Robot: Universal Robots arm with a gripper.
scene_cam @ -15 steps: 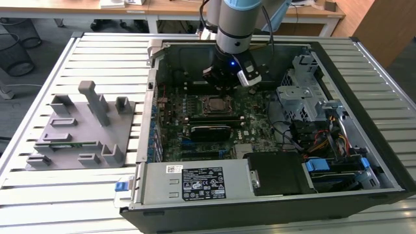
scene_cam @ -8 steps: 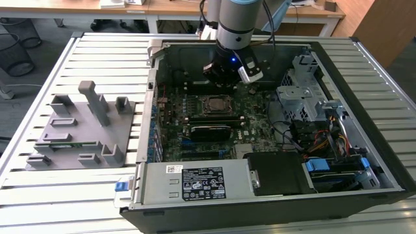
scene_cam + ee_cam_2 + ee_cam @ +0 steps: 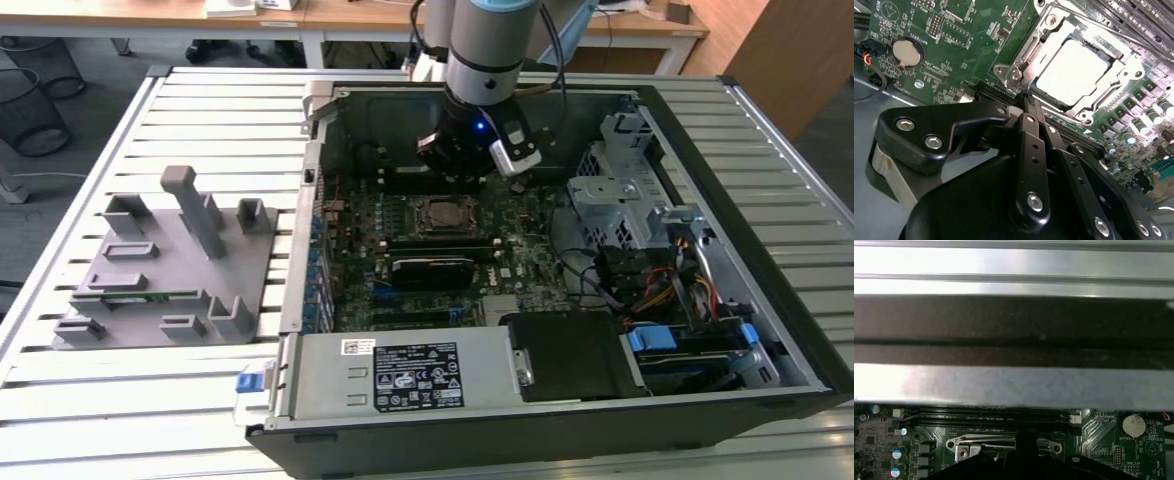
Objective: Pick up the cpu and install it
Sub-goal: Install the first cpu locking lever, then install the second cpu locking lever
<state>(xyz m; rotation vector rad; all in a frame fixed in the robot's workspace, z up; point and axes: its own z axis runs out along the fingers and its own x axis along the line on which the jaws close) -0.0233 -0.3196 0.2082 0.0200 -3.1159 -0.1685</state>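
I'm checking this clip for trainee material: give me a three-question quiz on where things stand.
1. True or false: the cpu already lies inside the socket frame on the motherboard.
2. What is the gripper holding: A) the cpu, B) a memory stick, C) nothing?
3. On which side of the computer case does the grey fixture stand in the exterior view?

Key: 1 true; 2 C, its fingers are together and empty; 3 the exterior view's left.

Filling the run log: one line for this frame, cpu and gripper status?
cpu: seated in socket | gripper: shut, empty, above board beside socket | case: open
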